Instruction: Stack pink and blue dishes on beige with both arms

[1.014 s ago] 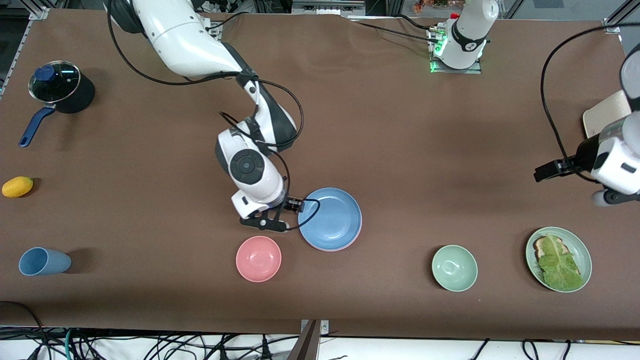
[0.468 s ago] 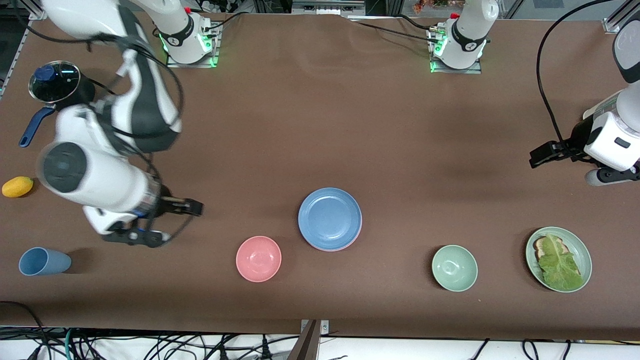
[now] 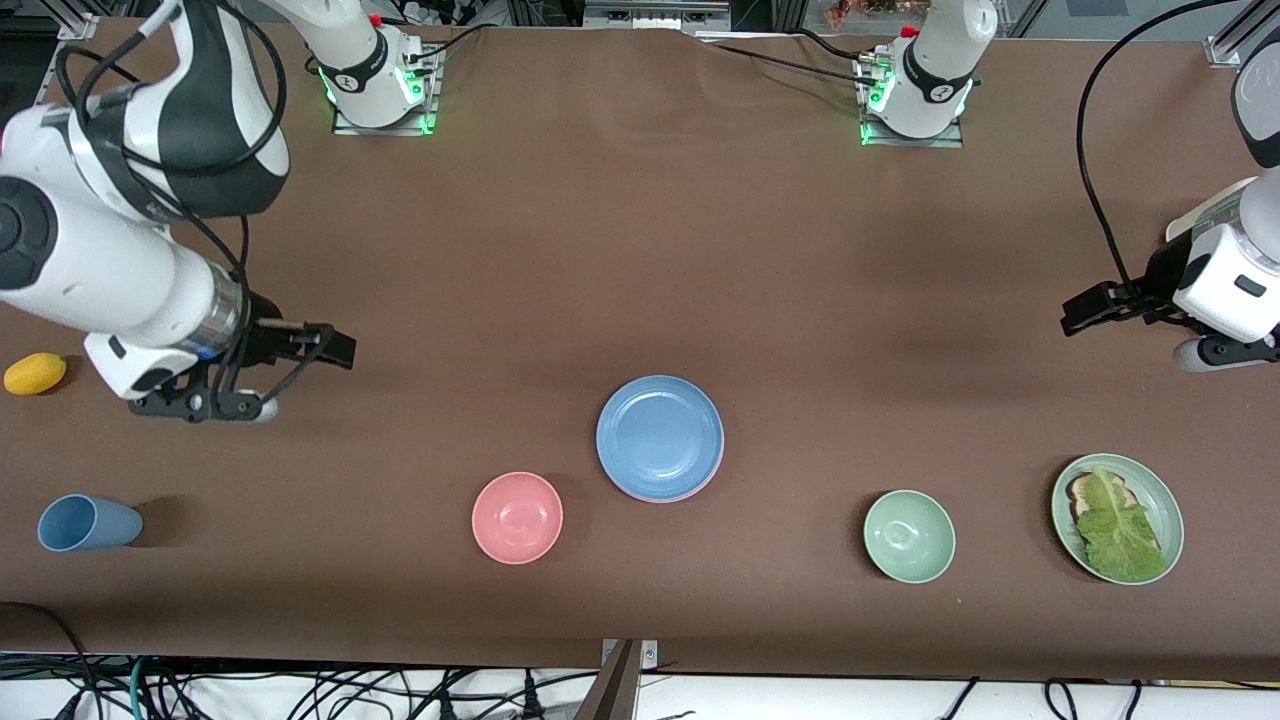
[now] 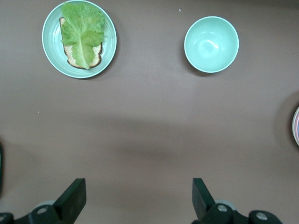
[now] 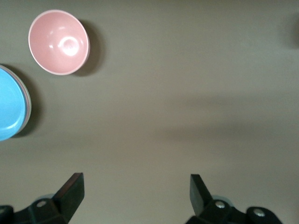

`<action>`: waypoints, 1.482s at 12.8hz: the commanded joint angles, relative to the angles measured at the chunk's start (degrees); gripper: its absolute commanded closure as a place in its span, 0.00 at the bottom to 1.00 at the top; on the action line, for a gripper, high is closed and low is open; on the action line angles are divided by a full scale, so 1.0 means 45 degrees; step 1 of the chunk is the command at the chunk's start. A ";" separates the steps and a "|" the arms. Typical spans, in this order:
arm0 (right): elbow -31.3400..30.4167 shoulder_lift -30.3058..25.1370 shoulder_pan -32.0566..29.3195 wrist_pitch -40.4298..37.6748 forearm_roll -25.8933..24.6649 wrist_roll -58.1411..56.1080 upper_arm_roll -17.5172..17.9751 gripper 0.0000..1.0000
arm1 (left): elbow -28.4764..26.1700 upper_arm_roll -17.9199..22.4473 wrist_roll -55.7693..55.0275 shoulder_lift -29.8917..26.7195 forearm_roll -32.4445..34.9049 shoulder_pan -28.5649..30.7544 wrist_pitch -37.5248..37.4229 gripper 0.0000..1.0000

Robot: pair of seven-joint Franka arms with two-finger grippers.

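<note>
blue plate (image 3: 659, 436) tops stack, pink rim under it — mid-table | right gripper (image 3: 300, 372) wide, empty, over bare table | left gripper (image 3: 1085, 312) wide, empty — arm waits

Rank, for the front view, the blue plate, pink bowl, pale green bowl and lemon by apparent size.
1. Blue plate
2. Pink bowl and pale green bowl: alike, unranked
3. Lemon
</note>
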 commanded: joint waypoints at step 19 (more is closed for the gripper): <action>-0.2937 -0.3502 -0.2047 -0.0022 -0.0759 -0.0513 0.1013 0.00 | -0.0320 -0.0023 0.0299 -0.0224 -0.0278 0.0011 0.0110 0.00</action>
